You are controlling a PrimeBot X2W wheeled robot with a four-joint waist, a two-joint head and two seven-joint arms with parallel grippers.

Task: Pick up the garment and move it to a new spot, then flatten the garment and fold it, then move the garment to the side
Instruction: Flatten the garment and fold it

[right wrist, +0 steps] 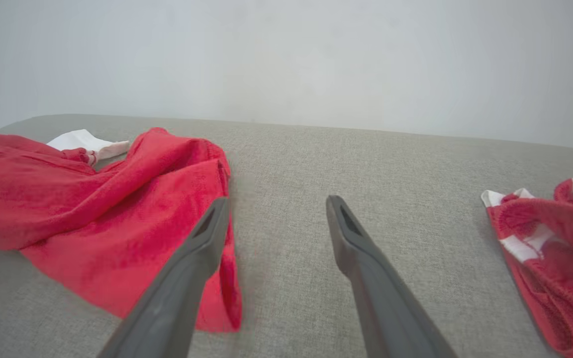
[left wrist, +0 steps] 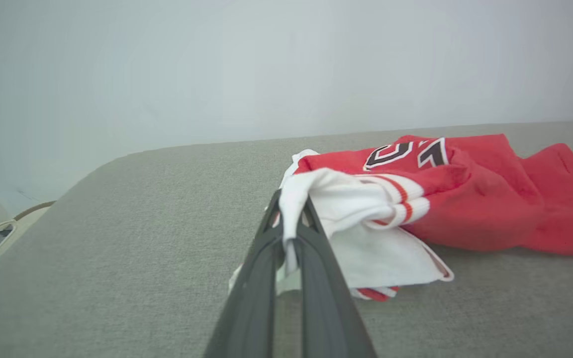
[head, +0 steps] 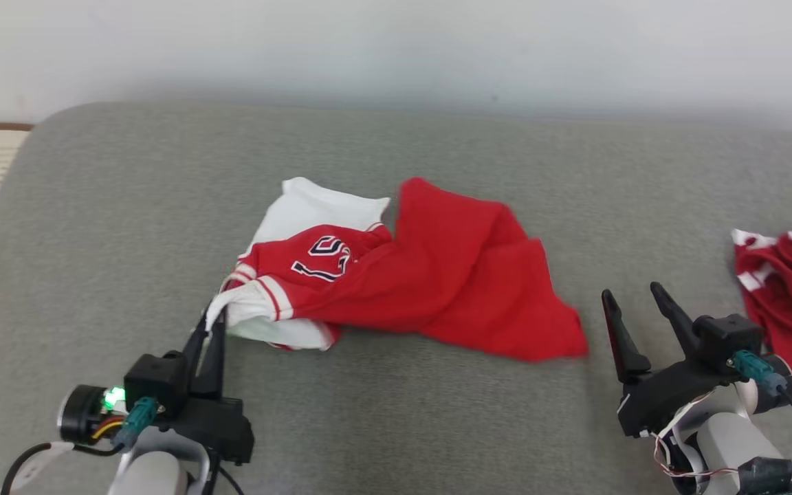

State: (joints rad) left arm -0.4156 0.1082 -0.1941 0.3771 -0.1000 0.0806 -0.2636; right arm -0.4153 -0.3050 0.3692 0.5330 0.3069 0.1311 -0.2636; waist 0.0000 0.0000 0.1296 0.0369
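Head view: my left tool (head: 212, 328) pinches the garment (head: 437, 275), whose length trails right toward my wide right tool (head: 630, 290).

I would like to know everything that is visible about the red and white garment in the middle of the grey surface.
The garment is a red jersey-like knit with white panels, red-striped white trim and dark, white-edged characters. It lies crumpled and partly folded over itself on the grey surface. The left gripper is shut on its white edge at its left end.
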